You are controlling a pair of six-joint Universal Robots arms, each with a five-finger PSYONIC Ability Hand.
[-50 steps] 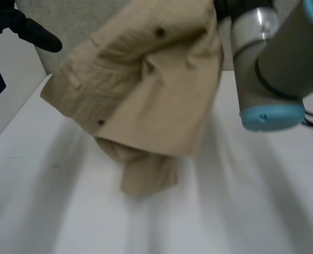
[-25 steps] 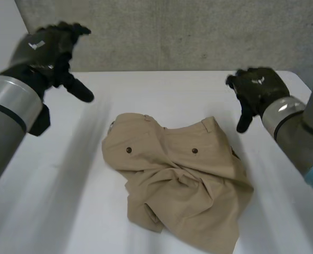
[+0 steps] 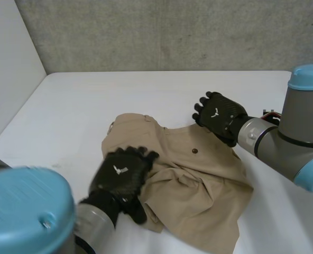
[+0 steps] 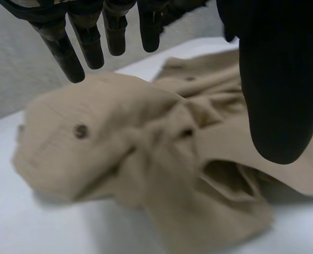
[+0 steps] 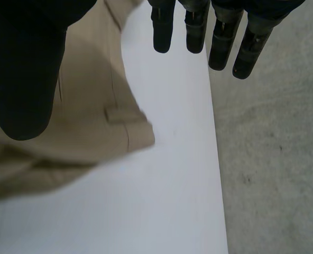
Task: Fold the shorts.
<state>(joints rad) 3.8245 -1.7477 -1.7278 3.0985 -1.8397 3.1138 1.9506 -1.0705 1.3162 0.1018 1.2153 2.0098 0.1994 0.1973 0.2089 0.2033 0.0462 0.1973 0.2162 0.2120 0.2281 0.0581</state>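
Note:
The tan shorts lie crumpled in the middle of the white table, waistband toward the far side, two dark buttons showing. My left hand hovers over their near left part with straight fingers. In the left wrist view that hand hangs open above the rumpled cloth and holds nothing. My right hand is at the far right corner of the waistband. In the right wrist view this hand is open, and the waistband corner with a belt loop lies below its thumb.
A grey concrete wall runs behind the table's far edge, and a white panel stands along the left side. Bare tabletop surrounds the shorts. Beyond the table's right edge is a grey surface.
A second ago the shorts hung in the air close to the camera; now they lie on the table. Both hands have since come down from the sides to the shorts.

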